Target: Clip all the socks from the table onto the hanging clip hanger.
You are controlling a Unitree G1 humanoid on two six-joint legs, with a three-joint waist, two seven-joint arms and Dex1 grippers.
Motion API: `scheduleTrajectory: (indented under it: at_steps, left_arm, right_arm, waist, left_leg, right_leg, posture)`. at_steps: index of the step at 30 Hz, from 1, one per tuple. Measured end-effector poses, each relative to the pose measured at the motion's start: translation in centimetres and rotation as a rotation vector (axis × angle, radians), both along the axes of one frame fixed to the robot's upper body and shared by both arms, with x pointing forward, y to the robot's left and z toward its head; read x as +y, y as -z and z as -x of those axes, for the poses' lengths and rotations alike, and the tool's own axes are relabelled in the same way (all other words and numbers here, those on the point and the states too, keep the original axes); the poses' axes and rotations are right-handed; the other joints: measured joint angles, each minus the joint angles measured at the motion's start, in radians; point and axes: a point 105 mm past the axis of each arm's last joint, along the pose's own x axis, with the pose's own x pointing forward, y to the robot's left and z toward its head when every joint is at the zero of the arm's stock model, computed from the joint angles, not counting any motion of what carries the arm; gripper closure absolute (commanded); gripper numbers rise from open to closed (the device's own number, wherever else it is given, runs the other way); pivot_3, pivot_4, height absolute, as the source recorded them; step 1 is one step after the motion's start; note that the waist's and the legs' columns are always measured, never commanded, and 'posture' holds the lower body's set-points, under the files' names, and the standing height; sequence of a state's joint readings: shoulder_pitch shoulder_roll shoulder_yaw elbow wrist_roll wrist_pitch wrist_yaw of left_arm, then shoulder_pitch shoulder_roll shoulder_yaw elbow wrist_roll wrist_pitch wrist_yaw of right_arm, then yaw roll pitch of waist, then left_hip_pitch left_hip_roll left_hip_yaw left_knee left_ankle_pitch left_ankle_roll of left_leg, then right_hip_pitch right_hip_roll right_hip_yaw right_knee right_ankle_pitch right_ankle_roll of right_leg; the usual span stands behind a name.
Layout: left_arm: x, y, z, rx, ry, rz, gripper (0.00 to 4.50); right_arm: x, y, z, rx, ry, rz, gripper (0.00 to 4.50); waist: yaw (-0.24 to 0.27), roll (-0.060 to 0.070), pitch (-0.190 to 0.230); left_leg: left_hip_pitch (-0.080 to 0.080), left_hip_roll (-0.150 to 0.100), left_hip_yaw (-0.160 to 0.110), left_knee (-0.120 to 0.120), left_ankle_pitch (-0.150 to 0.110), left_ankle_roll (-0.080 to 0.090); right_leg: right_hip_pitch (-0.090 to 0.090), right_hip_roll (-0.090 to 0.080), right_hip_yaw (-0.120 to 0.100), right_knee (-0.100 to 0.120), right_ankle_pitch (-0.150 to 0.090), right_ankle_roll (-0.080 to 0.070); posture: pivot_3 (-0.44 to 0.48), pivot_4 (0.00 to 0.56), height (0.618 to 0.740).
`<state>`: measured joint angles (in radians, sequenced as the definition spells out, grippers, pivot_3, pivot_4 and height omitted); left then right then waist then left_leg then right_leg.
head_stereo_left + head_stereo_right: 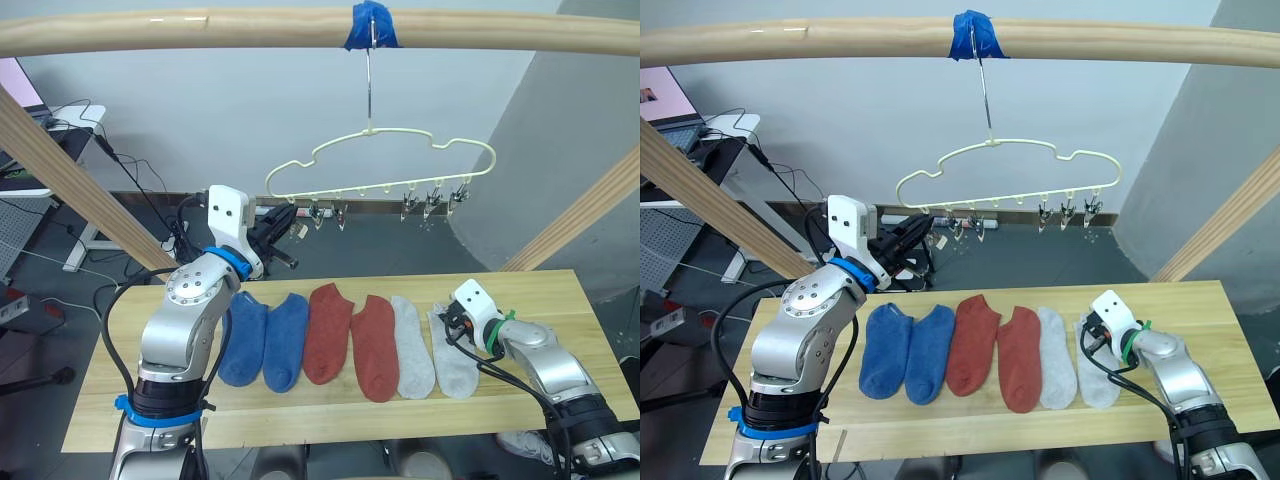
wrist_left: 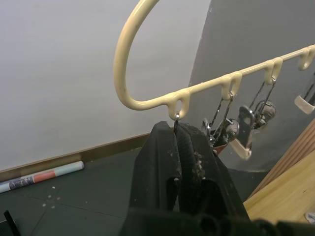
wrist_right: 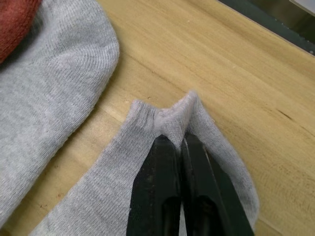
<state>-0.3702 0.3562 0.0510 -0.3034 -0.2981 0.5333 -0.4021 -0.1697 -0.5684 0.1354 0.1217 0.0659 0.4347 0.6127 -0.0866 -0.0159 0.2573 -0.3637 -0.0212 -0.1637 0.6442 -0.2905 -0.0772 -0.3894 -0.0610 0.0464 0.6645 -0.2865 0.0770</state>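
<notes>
My right jaws point(image 3: 179, 140) are pinched shut on the cuff of a grey sock point(image 1: 455, 362), while my left jaws point(image 2: 179, 147) are closed around the end clip of the clip hanger point(image 1: 385, 165).

All six socks lie flat in a row on the pale plank tabletop point(image 1: 560, 300): two blue point(image 1: 265, 340), two rust-red point(image 1: 352, 340), two grey, the held one at the right end. The knit looks light, limp and easily bunched, so I judge the ribbed cuff the surest hold. The hanger dangles from a taped wooden pole point(image 1: 300, 30) above the far edge and will likely swing if nudged. Grey walls and cables lie behind.
</notes>
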Motion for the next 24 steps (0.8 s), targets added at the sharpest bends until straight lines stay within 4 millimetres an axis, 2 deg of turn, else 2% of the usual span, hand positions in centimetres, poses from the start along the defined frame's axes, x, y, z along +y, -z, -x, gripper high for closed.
scheduleTrajectory:
  at_steps: [3, 7, 10, 12, 18, 20, 24]
  left_arm:
    - [0.1, -0.4, -0.2, 0.042, 0.010, 0.064, 4.50]
    - [-0.4, -0.8, -0.2, 0.225, 0.072, 0.307, 4.50]
    - [-0.5, -1.0, 0.0, 0.367, 0.129, 0.453, 4.50]
    - [-0.5, -1.1, 0.1, 0.427, 0.152, 0.503, 4.50]
    - [-1.2, -1.2, 0.9, 0.558, 0.226, 0.568, 4.50]
    - [-1.5, -1.2, 1.0, 0.575, 0.237, 0.584, 4.50]
    - [-1.6, -1.3, 1.2, 0.590, 0.240, 0.598, 4.50]
  right_arm:
    - [2.1, -2.1, 0.6, -0.038, -0.082, -0.091, 4.45]
    - [6.5, -7.9, 2.1, -0.116, -0.274, -0.247, 4.45]
    - [8.6, -10.5, 2.7, -0.156, -0.353, -0.286, 4.45]
    - [9.9, -11.5, 2.9, -0.178, -0.384, -0.305, 4.45]
    - [15.7, -14.5, 2.2, -0.285, -0.448, -0.387, 4.45]
    - [16.6, -15.0, 1.9, -0.315, -0.450, -0.378, 4.45]
    - [17.2, -14.5, 1.0, -0.330, -0.414, -0.354, 4.45]
  waist:
    - [-0.001, 0.001, 0.009]
    - [-0.002, 0.000, 0.013]
    - [-0.001, -0.002, 0.014]
    - [-0.002, -0.003, 0.014]
    - [0.001, -0.004, 0.015]
    - [0.004, -0.004, 0.015]
    - [0.007, -0.004, 0.015]
  left_leg:
    - [0.000, 0.000, 0.000, 0.000, 0.000, 0.000]
    - [0.000, 0.000, -0.001, 0.001, 0.000, 0.000]
    - [-0.001, 0.000, -0.001, 0.001, 0.000, 0.000]
    - [-0.001, 0.000, -0.001, 0.000, 0.000, 0.000]
    - [-0.001, 0.000, -0.002, 0.000, 0.002, -0.004]
    - [-0.001, 0.000, -0.001, 0.000, 0.002, -0.005]
    - [-0.002, 0.000, -0.001, -0.001, 0.001, -0.006]
  right_leg:
    - [0.000, 0.000, 0.000, 0.000, 0.000, 0.000]
    - [0.000, 0.000, -0.001, 0.000, 0.000, 0.000]
    - [0.000, 0.000, -0.001, 0.000, 0.000, 0.001]
    - [0.000, 0.000, -0.001, 0.000, 0.000, 0.001]
    - [-0.001, 0.000, -0.001, 0.000, 0.000, 0.000]
    - [-0.002, 0.000, -0.001, -0.001, 0.000, 0.000]
    - [-0.002, 0.000, -0.001, -0.002, 0.000, 0.000]
  posture:
    - [-0.082, 0.291, 0.740]
    - [-0.087, 0.291, 0.740]
    - [-0.089, 0.290, 0.740]
    - [-0.089, 0.290, 0.740]
    - [-0.081, 0.288, 0.740]
    - [-0.079, 0.287, 0.740]
    - [-0.072, 0.285, 0.740]
